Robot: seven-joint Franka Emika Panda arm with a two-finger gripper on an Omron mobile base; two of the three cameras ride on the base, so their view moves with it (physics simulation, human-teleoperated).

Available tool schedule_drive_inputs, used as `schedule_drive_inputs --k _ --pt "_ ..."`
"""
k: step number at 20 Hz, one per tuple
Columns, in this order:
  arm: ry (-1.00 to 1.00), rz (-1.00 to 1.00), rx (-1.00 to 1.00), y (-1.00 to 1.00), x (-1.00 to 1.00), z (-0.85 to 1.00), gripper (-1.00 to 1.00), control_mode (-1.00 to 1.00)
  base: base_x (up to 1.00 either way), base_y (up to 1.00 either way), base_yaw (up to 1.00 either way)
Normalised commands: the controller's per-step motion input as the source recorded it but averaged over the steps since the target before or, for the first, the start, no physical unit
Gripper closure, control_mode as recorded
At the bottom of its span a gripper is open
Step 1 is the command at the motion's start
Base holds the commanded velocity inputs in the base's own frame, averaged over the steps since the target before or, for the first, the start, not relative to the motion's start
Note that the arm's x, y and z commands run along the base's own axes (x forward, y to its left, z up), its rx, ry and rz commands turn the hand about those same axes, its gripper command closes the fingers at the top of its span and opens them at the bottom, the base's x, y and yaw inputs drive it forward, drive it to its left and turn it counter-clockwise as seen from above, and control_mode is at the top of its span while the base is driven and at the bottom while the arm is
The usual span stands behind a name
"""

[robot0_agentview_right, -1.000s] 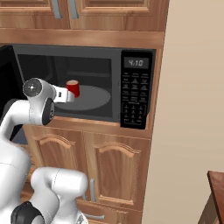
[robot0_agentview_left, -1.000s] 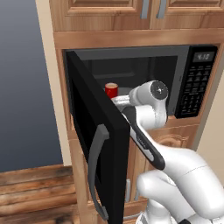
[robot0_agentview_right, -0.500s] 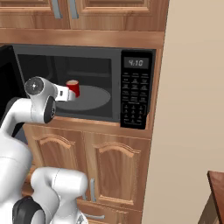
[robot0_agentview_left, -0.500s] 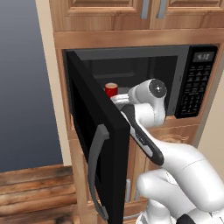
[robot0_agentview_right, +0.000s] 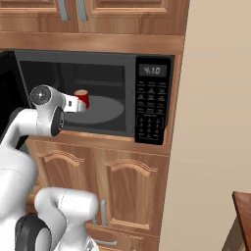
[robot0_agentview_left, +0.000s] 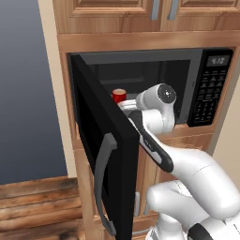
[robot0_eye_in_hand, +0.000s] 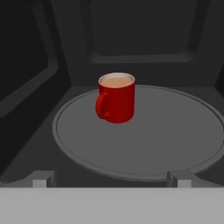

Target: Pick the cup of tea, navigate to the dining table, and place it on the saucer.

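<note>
The cup of tea (robot0_eye_in_hand: 117,98) is a glossy red mug with tan liquid, upright on the grey turntable (robot0_eye_in_hand: 175,131) inside the open microwave; its handle faces left in the hand view. It also shows as the cup (robot0_agentview_left: 119,95) past the door edge and the cup (robot0_agentview_right: 82,98) just beyond my hand. My gripper (robot0_eye_in_hand: 111,179) is open, its fingertips (robot0_eye_in_hand: 41,178) wide apart at the cavity's front, short of the cup with nothing between them. The gripper (robot0_agentview_right: 74,103) points into the cavity. The saucer is out of view.
The black microwave door (robot0_agentview_left: 101,140) swings out to the left, close beside my arm. The control panel (robot0_agentview_right: 152,105) is on the right, wood cabinets (robot0_agentview_right: 122,191) below and above. A reddish-brown wood corner (robot0_agentview_right: 243,208) shows at lower right; whether it is the dining table I cannot tell.
My hand has edged a little further into the microwave toward the cup. The cup and the door have not moved.
</note>
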Motion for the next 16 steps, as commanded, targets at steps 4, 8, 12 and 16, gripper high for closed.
schedule_drive_inputs --k 4,8,12,16 --pt "0.10 0.00 0.00 0.00 0.41 0.00 -1.00 -1.00 0.00 0.00 0.00" --pt "0.06 0.00 0.00 0.00 0.33 0.00 -1.00 -1.00 0.00 0.00 0.00" --pt "0.01 0.00 0.00 0.02 0.16 0.00 -1.00 -1.00 0.00 0.00 0.00" --pt "-0.04 -0.01 -0.04 0.24 0.13 0.02 -1.00 -1.00 0.00 0.00 0.00"
